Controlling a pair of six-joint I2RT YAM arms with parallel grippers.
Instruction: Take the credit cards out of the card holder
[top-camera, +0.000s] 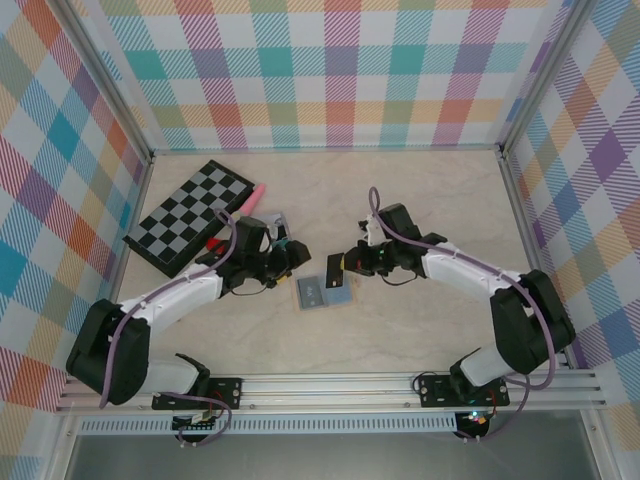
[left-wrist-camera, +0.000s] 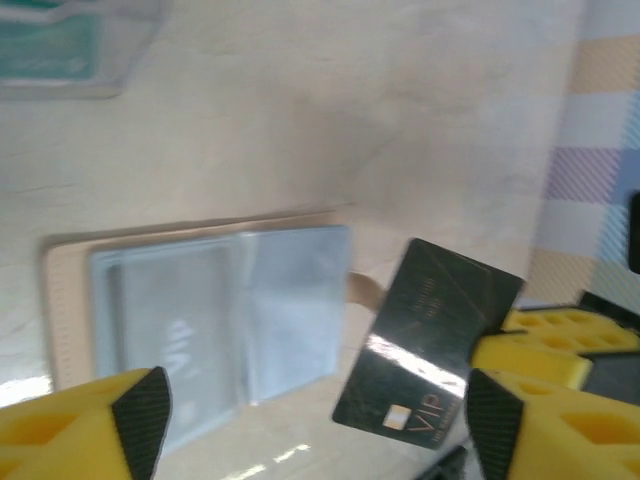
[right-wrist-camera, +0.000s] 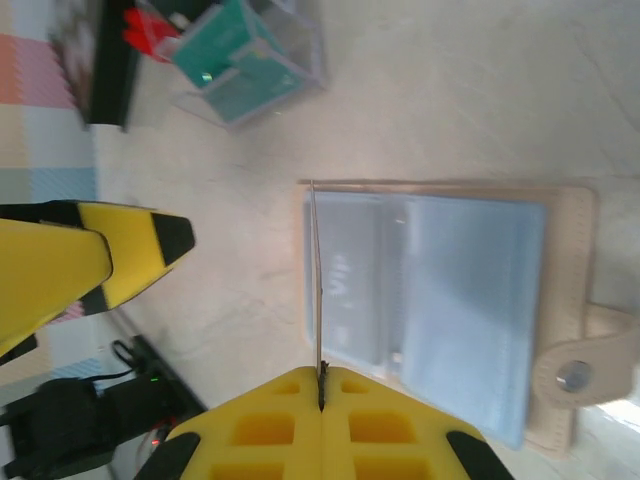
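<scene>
Right gripper (right-wrist-camera: 320, 388) clenched on card (left-wrist-camera: 430, 345), held by one edge only (shallow bite). Left gripper (left-wrist-camera: 318, 428) spread wide, nothing in it. Holder (left-wrist-camera: 200, 310) lies open flat on table under left jaws' gap, just beside card's free end.

Risks we see: card pivots or slips out of thin pinch; holder unpinned, so it drags if another card sticks in it.

Holder long axis runs finger to finger across left jaws, blue panels up, snap tab (right-wrist-camera: 575, 375) on right-jaw side.
</scene>
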